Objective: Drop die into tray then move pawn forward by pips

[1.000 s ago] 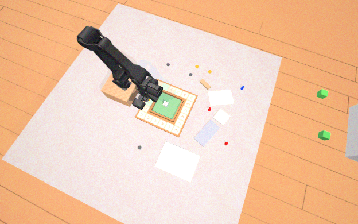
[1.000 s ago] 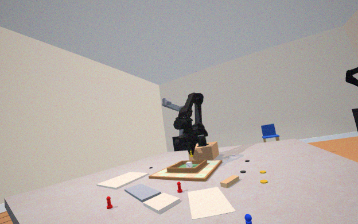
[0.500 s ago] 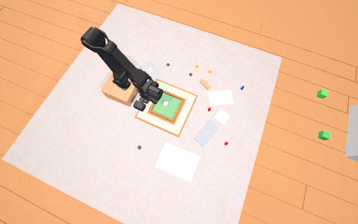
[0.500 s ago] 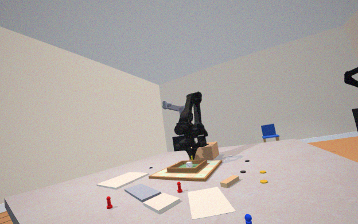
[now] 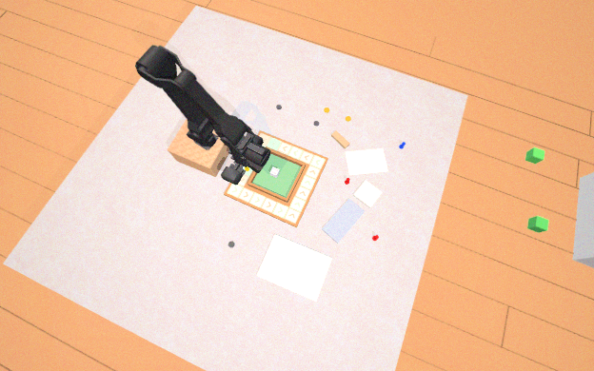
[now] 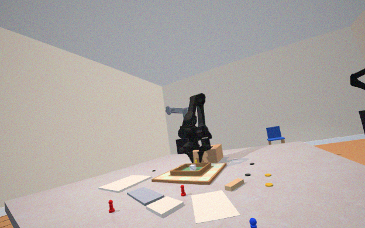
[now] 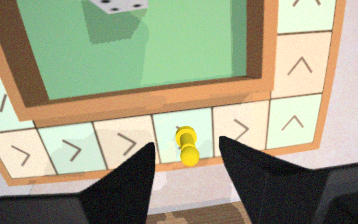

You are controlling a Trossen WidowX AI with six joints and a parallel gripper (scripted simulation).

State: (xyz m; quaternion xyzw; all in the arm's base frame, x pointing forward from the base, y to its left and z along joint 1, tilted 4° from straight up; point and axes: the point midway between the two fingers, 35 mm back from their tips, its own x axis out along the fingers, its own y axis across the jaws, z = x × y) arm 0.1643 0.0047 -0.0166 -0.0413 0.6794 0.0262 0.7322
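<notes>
Our arm (image 5: 211,102) (image 6: 191,117) is black all over, built of long, narrow links joined by thick, rounded housings, with a gap between two slim members near the broad, drum-like elbow (image 5: 158,62) (image 6: 199,99). Toward the end we carry blocky, dark modules and a boxy piece with squared edges, and we can make out no lettering on any of them. Our jaws are matt black too, each a wide body that narrows into a smooth, wedge-shaped finger (image 7: 135,177) (image 6: 200,156) with a slim, blunt tip.
</notes>
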